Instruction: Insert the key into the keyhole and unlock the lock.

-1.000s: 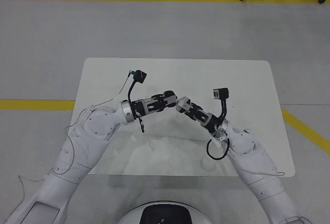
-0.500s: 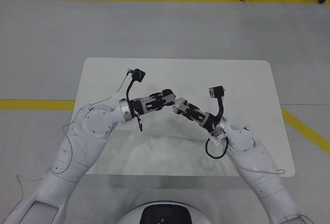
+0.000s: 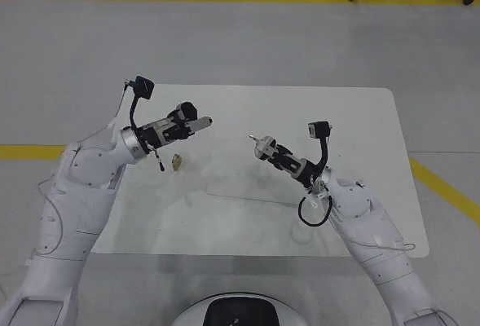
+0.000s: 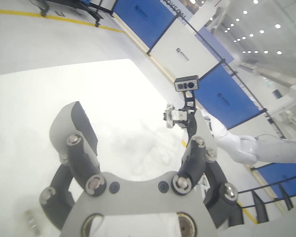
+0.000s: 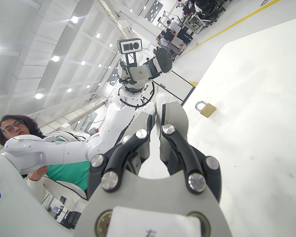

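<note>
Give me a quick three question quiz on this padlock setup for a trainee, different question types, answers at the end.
1. True or false: the fingers of the left gripper are open.
2. Fill in: the fingers of the right gripper are ____.
3. The padlock is: A) lying on the table, B) in the left gripper, C) in the right gripper.
Key: 1 true; 2 shut; 3 A.

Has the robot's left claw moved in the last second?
Yes. The left gripper has pulled back from the middle of the table toward its far left corner, away from the right gripper.
</note>
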Controlling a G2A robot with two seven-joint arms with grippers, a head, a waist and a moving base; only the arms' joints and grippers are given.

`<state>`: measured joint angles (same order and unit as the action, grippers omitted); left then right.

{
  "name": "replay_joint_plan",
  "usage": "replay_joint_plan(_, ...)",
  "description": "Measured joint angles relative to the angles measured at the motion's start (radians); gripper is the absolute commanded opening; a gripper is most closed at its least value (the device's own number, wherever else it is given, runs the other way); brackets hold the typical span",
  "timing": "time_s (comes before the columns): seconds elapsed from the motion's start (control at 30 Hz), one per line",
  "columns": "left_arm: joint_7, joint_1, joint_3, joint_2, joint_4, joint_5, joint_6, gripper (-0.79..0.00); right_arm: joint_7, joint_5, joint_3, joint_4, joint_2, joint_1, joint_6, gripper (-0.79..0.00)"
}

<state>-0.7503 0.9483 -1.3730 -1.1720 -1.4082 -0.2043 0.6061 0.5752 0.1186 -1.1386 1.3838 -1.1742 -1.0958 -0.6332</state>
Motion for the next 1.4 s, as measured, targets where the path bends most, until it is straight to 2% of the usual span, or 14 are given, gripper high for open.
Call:
replay_joint_plan(0.1,0.014,0.06,-0.124,0.031,-0.06,-0.187,0.033,0.0,0.001,0.001,0.0,0.0,0.0,0.0,0.0,-0.785)
replay_joint_plan(0.2,0.07,0.146,-0.204,0.054,-0.153,-0.496,0.041,0.0,0.001,0.001,0.0,0.0,0.0,0.0,0.0,-0.785)
replay_joint_plan(0.27,0.134,0.213,-0.211,0.058,-0.188,-0.672,0.044,0.0,0.001,0.001,0.0,0.0,0.0,0.0,0.0,-0.785)
replay_joint_plan(0.37,0.181,0.286,-0.199,0.064,-0.199,-0.803,0.079,0.0,0.001,0.001,0.0,0.0,0.0,0.0,0.0,-0.785)
replay_joint_plan(0.57,0.245,0.39,-0.174,0.065,-0.172,-0.841,0.053,0.0,0.001,0.001,0.0,0.0,0.0,0.0,0.0,-0.785)
replay_joint_plan(0.73,0.264,0.367,-0.11,0.059,-0.148,-0.86,0.03,0.0,0.001,0.001,0.0,0.0,0.0,0.0,0.0,-0.785)
replay_joint_plan(1.0,0.292,0.31,-0.04,0.048,-0.087,-0.878,-0.084,-0.015,0.001,0.001,0.0,0.0,0.0,0.0,0.0,-0.785)
replay_joint_plan(1.13,0.283,0.275,-0.008,0.044,-0.068,-0.875,-0.09,-0.062,0.001,0.001,0.0,0.0,0.0,0.0,0.0,-0.785)
replay_joint_plan(1.4,0.248,0.224,0.03,0.041,-0.01,-0.874,-0.084,-0.234,0.001,0.001,0.0,0.0,0.0,0.0,0.0,-0.785)
